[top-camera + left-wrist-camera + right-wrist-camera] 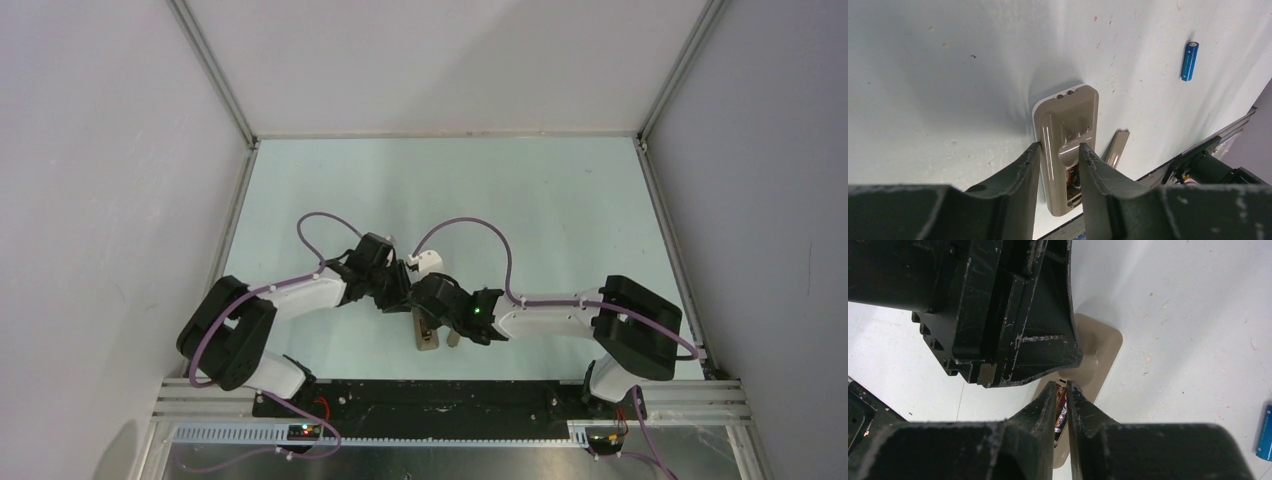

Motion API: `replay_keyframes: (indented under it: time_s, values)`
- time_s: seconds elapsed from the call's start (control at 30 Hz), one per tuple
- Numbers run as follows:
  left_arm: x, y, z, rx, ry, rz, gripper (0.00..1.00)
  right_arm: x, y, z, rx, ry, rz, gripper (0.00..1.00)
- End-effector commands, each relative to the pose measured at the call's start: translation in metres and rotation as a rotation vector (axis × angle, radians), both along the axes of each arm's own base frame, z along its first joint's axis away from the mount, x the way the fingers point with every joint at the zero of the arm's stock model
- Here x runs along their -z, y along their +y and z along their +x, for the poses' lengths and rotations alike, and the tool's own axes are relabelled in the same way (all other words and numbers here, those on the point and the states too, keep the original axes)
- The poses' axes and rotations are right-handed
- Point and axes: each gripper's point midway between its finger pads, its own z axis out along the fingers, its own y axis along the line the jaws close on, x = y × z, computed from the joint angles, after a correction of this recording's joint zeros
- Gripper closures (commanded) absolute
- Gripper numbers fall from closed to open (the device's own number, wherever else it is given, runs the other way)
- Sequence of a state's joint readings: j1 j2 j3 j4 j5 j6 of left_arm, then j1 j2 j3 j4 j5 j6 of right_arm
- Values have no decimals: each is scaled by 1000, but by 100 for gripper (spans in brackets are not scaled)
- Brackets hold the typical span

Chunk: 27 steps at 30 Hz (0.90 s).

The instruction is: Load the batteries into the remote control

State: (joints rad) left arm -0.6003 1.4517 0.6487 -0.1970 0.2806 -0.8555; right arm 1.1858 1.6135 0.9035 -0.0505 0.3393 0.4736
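Scuffed black fingers (1040,412) of the right gripper (1061,386) fill the bottom of its wrist view, drawn almost together with only a thin slit between them. In that slit shows the dark battery (1061,410), glinting coppery, over the open bay of the remote control (1100,352). Whether the fingers pinch it or it lies in the bay under them cannot be told. The remote control lies flat on the pale desk (948,75), beige-grey back up, reaching from beneath these fingers to just beyond their tips. Just ahead and to the left of the tips, the bulky black end of the left gripper (1059,149) hangs over the remote. In the left wrist view, its own fingers (1020,175) stand apart on either side of the remote's middle, the left one along the remote's edge and the right one overlapping its back. Whether they press on it cannot be told. The bay at the remote's near end shows in the gap between them. A slim beige-grey cover piece (1117,147) lies just right of the right-hand finger, beside the remote. The blue battery (1190,61) lies alone on the desk, well beyond the fingertips and off to their right.
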Motion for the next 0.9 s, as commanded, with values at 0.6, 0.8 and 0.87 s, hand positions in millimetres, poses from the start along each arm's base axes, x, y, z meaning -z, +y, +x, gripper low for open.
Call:
replay_keyframes:
  time_s: [0.6, 0.8, 0.87]
  values:
    - [-3, -3, 1, 54, -36, 2, 62, 8, 9, 8, -59, -5, -17, 85]
    - [-2, -2, 2, 51, -35, 7, 62, 12, 7, 2, -81, 8, -41, 88]
    - [-2, -2, 2, 50, -33, 9, 62, 13, 7, 0, -91, 17, -44, 88]
